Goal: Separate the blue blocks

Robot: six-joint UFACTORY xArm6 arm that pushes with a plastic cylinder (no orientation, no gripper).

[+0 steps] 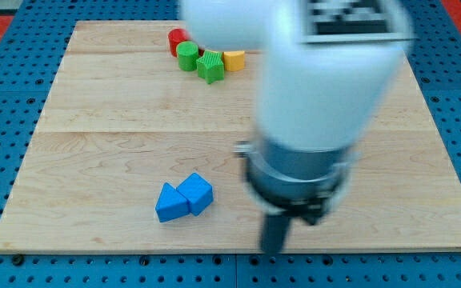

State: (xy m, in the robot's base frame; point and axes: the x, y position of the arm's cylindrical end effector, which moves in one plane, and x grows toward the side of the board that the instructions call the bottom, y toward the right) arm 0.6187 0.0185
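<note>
Two blue blocks lay touching on the wooden board [94,152], toward the view's bottom, left of centre. The left blue block [170,203] appeared wedge-like; the right blue block [196,193] appeared cube-like, set at an angle. My tip [273,248] stood to the view's right of the pair and slightly lower, apart from both. The arm carried a plain rod, with no fingers to spread or press together.

no readable text, blurred black-and-white marker pattern on arm [350,16], illegible

Two touching blue blocks [184,198], my tip [273,249] at their right
</note>
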